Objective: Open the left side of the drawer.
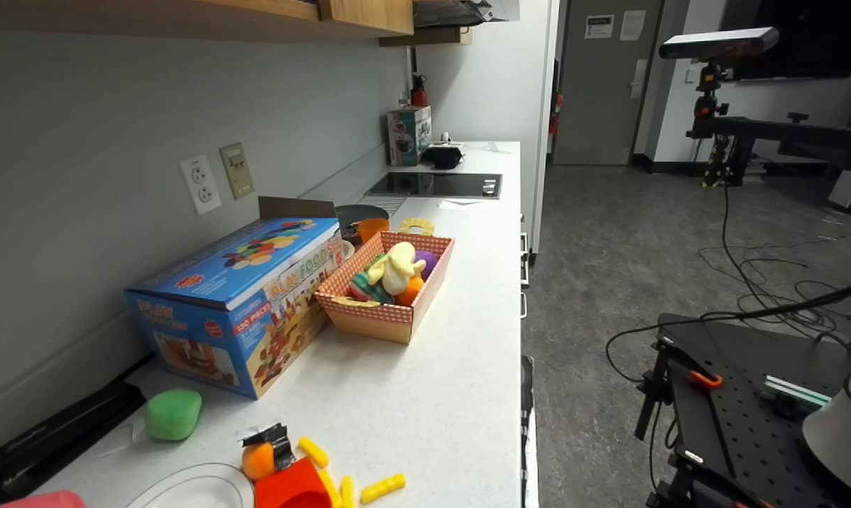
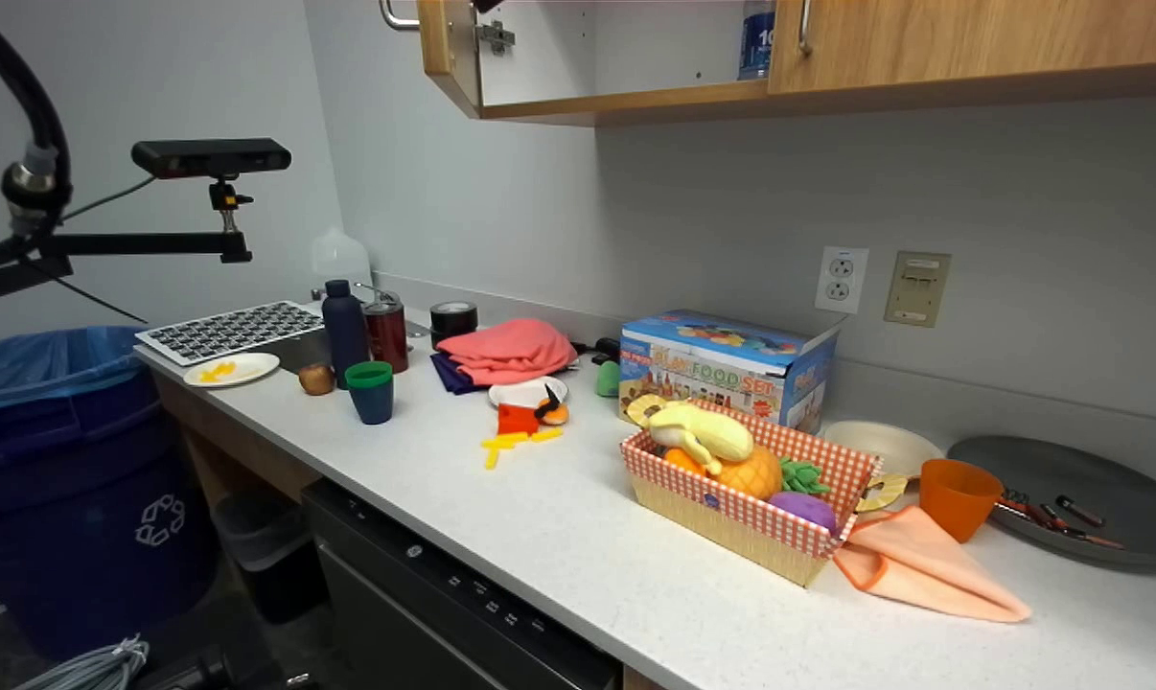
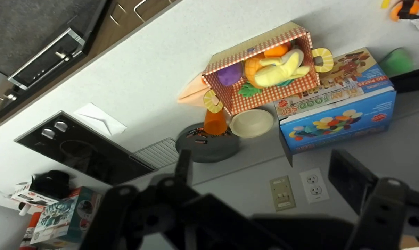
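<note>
Evidently, the hand (image 3: 264, 170) is empty, fingers (image 3: 350, 178) wide apart — presumably set to straddle a handle (image 2: 404, 24) — while the cabinet (image 2: 827, 67), likely the task's "drawer", appears ahead and above it, its left door (image 2: 449, 57) ajar.

Blue box (image 3: 338, 111) reads "PLAY FOOD SET"

It also carries "130 PIECES". A GE emblem (image 2: 414, 551) marks the dishwasher (image 2: 444, 594), and white recycling arrows (image 2: 160, 520) stand on the blue bin (image 2: 60, 498). The bottle (image 2: 755, 38) has "10" on its blue label. The paper sheets (image 1: 633, 25) on the door (image 1: 598, 113) bear print too small to read.
</note>
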